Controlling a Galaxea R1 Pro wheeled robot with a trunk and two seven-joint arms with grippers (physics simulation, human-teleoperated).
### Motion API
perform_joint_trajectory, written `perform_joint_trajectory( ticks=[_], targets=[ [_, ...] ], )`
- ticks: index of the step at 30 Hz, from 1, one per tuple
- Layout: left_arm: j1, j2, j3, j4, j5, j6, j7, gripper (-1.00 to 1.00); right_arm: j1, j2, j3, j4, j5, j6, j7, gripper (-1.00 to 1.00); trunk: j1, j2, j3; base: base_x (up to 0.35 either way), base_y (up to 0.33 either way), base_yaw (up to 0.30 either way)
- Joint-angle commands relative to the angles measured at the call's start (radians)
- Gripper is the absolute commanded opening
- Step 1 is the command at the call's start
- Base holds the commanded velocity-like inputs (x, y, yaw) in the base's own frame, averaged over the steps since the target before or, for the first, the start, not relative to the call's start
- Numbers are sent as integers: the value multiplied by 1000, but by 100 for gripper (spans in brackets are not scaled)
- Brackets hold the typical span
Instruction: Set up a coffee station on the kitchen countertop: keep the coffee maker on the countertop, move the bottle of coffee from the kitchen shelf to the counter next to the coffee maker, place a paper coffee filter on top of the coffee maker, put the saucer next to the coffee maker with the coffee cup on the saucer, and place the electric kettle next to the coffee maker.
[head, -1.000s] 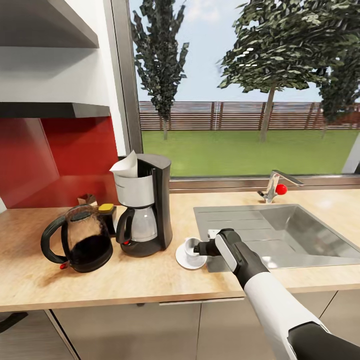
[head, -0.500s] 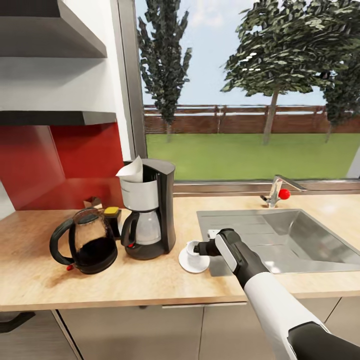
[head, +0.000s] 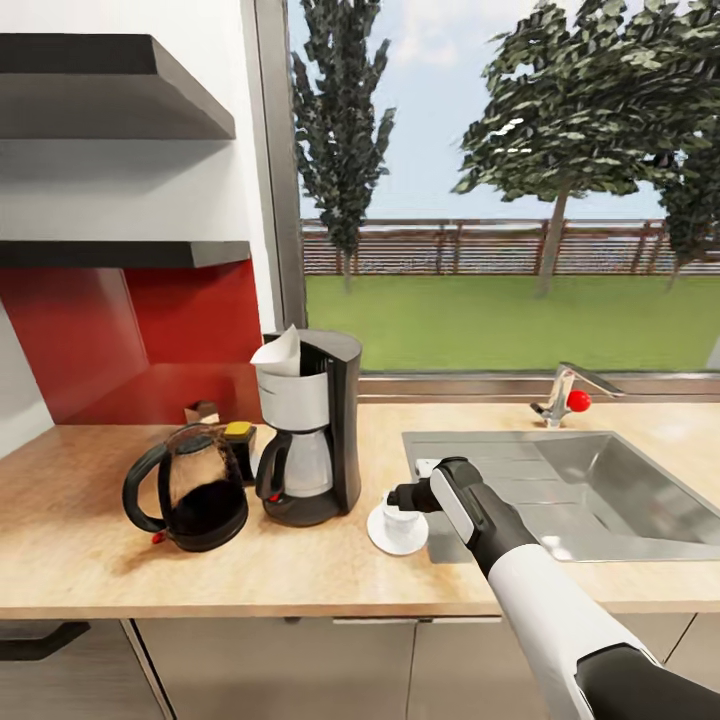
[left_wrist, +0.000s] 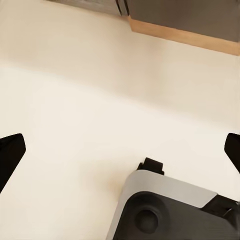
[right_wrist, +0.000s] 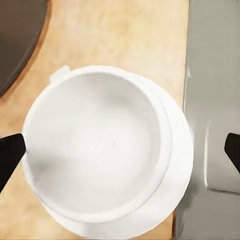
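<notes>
White round coffee cup (right_wrist: 97, 145) on flat saucer (right_wrist: 172, 200).

The head camera looks forward and down across the bench (head: 300, 570) toward the window. The right wrist camera peers straight down, close over the coffee cup (right_wrist: 97, 145) and saucer (right_wrist: 172, 200), also seen from the head.

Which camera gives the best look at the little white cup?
The right wrist view: it looks straight down into the coffee cup, showing it empty and sitting on the saucer. The head view shows the cup small, beside the coffee maker, partly hidden by the right pincer.
</notes>
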Motion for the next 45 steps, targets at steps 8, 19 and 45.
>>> perform_joint_trajectory(
  ticks=[8,19,45],
  targets=[
    [-1,0,-8,1,9,-3,3,100,-1,0,2,-1,-11,3,-11,100,-4,6,13,0,0,-107],
    [-1,0,-8,0,7,-4,3,100,-1,0,2,-1,-11,3,-11,100,-4,6,25,0,0,-179],
    [-1,-2,-8,-1,7,-5,0,100,1,-1,3,0,-11,1,-11,100,-4,6,27,-223,-33,-5]
  ],
)
